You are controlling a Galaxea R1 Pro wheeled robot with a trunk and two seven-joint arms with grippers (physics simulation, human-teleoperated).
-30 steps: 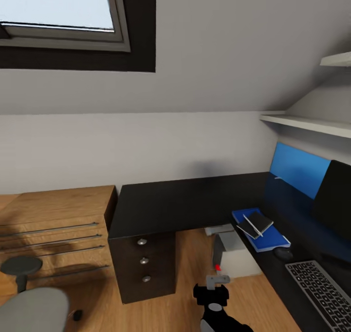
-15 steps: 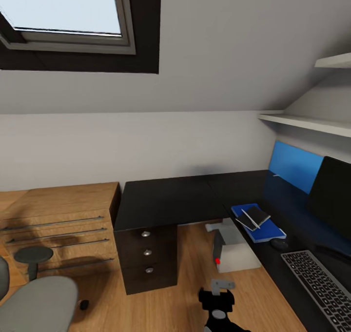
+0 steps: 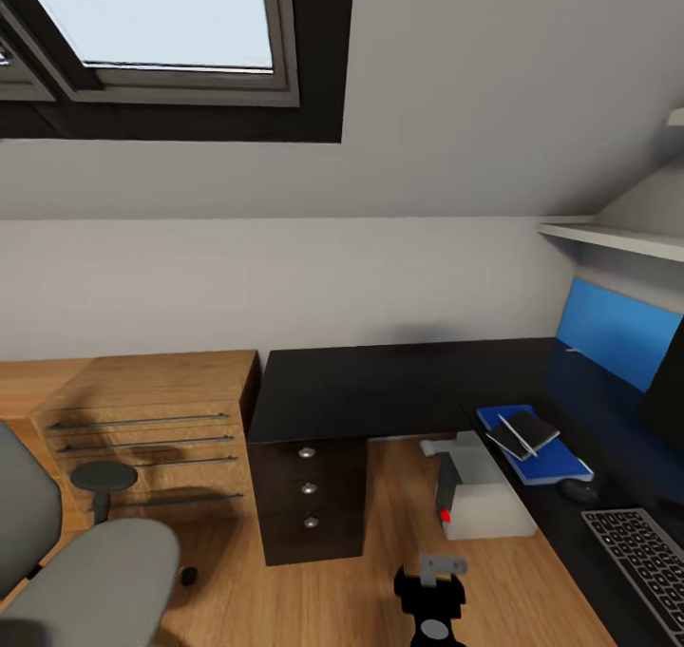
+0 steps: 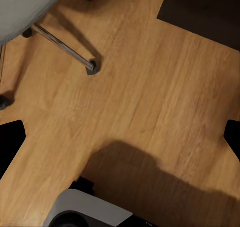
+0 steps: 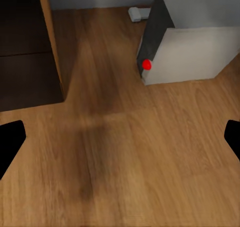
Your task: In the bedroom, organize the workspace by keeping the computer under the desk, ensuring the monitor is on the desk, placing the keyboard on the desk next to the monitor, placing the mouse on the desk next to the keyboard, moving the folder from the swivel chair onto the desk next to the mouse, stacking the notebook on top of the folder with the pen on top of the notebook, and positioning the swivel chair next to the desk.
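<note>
Both hands are hanging wide open, holding nothing. The swivel chair [image 3: 85, 571] is sitting well apart from the table [image 3: 380, 390]; pushing it carelessly risks rolling it into the computer [image 3: 484, 500].

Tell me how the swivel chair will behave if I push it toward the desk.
The swivel chair sits on casters over smooth wood floor, so it will probably roll easily, maybe overshoot. Its seat may spin instead of travelling straight if pushed off-centre. With its tall back, a high push might tip it; pushing low toward the desk seems safer.
</note>
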